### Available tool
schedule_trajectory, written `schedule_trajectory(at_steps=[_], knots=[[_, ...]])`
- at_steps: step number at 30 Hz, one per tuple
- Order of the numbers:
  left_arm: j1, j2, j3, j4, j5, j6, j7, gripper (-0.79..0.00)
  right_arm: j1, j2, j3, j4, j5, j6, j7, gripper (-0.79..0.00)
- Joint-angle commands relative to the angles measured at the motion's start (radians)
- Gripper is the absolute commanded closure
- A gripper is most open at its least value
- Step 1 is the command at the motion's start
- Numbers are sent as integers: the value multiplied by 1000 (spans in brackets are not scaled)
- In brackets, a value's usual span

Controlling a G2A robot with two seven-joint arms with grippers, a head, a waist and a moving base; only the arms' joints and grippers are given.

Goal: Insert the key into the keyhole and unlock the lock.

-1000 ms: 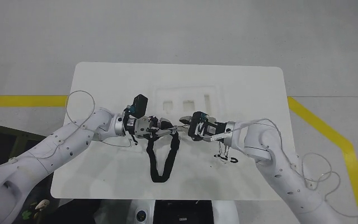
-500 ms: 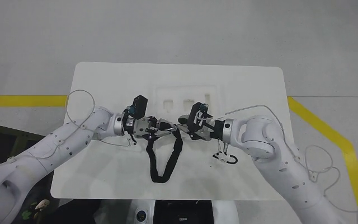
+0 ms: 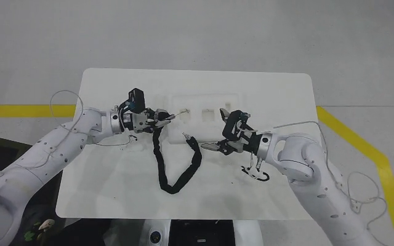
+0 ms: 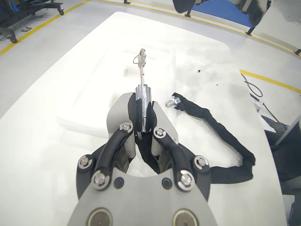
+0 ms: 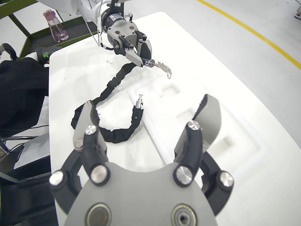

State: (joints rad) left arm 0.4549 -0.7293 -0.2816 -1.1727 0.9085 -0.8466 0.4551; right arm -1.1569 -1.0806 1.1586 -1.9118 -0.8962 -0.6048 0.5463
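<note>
Left hand [image 3: 161, 117] was clamped tight on the chrome lock barrel [image 4: 144, 99]. From the top view it sat at roughly 10 o'clock from the middle of the counter [image 3: 277, 92], held up a bit above the surface. The key [image 4: 142, 66] was sitting in the keyhole, sticking straight out of the barrel toward 3 o'clock. A little wire ring [image 5: 169, 73] dangled off its far end.

The black sleeved cable [image 3: 165, 175] hung from the back of that barrel. It ran down toward 6 o'clock, curled round on the counter and came back up toward the middle. Its metal pin end [image 5: 140, 100] was out of the barrel and well apart from it. It lay right at the 6 o'clock edge of the white foam tray [image 3: 209, 99], so the lock was open at that point.

Right hand [image 3: 213, 146] was just at 3 o'clock of the counter's middle, pointing toward 9 o'clock. Its fingers were spread wide with nothing between them. It was near the pin end but not touching it, and the cable's loop lay off to its 7 o'clock side.

The foam tray took up the 12 o'clock side of the middle. It had a few square cut-outs in it, and the key's tip hovered over its 9 o'clock end.
</note>
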Motion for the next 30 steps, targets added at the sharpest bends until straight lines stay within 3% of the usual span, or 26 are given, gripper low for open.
schedule_trajectory(at_steps=[1, 6, 7, 8, 9, 20, 30], knots=[[6, -3, -9, -10, 14, 32, -46, 0, -14, 3, 14, -3, 0, 0, -3, -785], [14, -14, -31, -40, 60, 99, -159, -6, -42, 9, 41, -9, -1, -6, -10, -785], [17, -15, -36, -45, 65, 104, -172, -234, -46, 10, 45, -10, -1, -7, -11, -785], [20, -16, -42, -48, 65, 105, -180, -406, -50, 11, 50, -11, -1, -7, -13, -785], [24, -17, -49, -49, 62, 105, -183, -785, -53, 12, 55, -12, -1, -7, -16, -785], [44, -22, -164, -40, 6, 67, -57, -785, -61, 17, 118, 114, 30, 10, -110, -785], [-26, -50, -265, 61, 59, 34, 60, -785, 13, 24, 204, 279, -31, -25, -254, -785]])
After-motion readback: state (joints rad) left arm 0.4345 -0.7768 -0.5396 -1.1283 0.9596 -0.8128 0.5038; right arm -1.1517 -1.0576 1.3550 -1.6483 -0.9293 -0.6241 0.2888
